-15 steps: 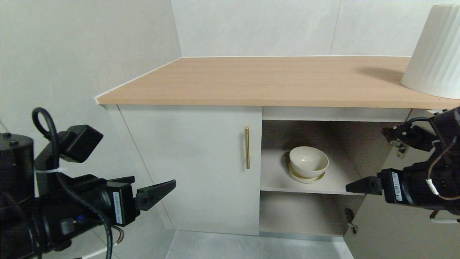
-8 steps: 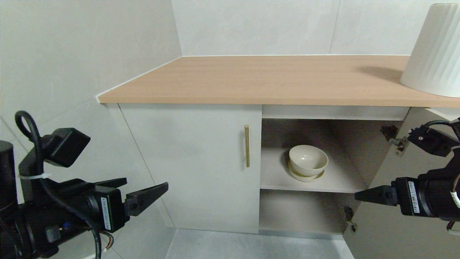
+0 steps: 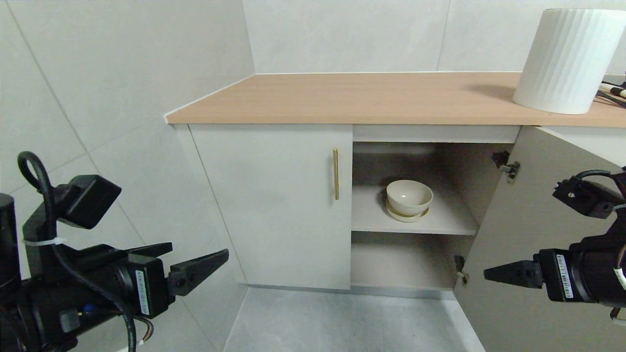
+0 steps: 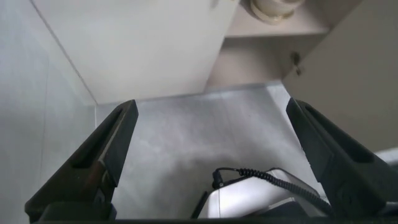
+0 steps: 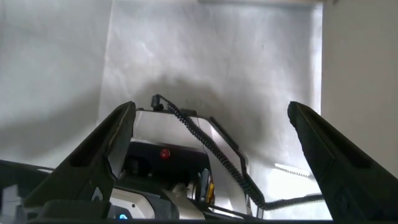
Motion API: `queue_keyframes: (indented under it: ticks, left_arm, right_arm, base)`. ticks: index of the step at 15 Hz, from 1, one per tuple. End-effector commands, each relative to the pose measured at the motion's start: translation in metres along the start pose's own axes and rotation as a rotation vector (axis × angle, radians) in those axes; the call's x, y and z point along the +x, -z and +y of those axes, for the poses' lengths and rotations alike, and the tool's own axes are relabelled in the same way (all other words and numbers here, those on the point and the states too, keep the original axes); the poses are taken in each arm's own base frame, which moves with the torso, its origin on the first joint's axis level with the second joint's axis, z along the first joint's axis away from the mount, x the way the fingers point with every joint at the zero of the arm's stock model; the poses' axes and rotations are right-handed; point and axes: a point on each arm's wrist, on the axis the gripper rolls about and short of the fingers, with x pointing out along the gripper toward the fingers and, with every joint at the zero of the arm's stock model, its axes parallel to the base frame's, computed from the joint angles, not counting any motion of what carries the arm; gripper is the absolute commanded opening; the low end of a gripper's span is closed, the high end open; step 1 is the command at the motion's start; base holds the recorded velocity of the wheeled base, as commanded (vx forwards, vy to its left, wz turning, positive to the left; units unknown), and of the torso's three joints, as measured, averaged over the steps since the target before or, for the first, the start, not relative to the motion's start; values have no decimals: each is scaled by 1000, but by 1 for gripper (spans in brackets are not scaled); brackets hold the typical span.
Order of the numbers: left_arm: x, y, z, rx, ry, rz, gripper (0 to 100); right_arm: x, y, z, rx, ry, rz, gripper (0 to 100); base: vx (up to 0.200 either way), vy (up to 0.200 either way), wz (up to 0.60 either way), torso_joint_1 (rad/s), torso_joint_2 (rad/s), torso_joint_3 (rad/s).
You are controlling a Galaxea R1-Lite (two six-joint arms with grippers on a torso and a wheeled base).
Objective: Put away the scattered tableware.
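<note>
Stock of your scene, item by item.

1. Tableware: a cream bowl [image 3: 409, 195] stands upright on a pale saucer [image 3: 407, 216]. Both rest on the middle shelf [image 3: 445, 224] of the cabinet's open right-hand compartment, near the middle of that shelf.
2. Cabinet doors: the right door [image 3: 518, 230] is swung wide open toward you, with its hinges showing along the inner edge. The left door [image 3: 274, 205] is closed, with a slim gold handle [image 3: 335, 174] upright near its right edge.
3. Desk [image 3: 362, 98]: a wood-toned top lies over the cabinet. A white ribbed cylinder [image 3: 562, 61] stands at its far right. A few dark slim objects [image 3: 614, 90] lie just beyond it, too cut off to identify.
4. Your left gripper [image 3: 200, 248]: it is low on the left, before the tiled wall and well apart from the cabinet. Its fingers are spread with nothing between them.
5. Your right gripper [image 3: 494, 274]: it is low on the right, in front of the open door's inner face. Its fingers are likewise spread and hold nothing.
6. Floor [image 3: 342, 318]: grey, running up to the cabinet's base.
</note>
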Motion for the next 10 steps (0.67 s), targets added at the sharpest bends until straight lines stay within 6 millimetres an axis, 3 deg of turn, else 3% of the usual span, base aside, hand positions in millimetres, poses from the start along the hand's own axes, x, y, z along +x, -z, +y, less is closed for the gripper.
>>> queue_keyframes:
  ticks: [1,6,10]
  left_arm:
    - [1,0,0,0,-1,1,100]
    - [1,1,0,2,0,4,100]
    - [1,1,0,2,2,3,100]
  right_arm:
    - [2,2,-1,-11,14,9,100]
    - [2,4,-2,-22,17,13,100]
    - [-4,9,-6,-67,67,23,100]
  base:
    - [-200,0,0,2,2,-2]
    - [-200,0,0,0,2,2]
    - [0,0,0,0,0,0]
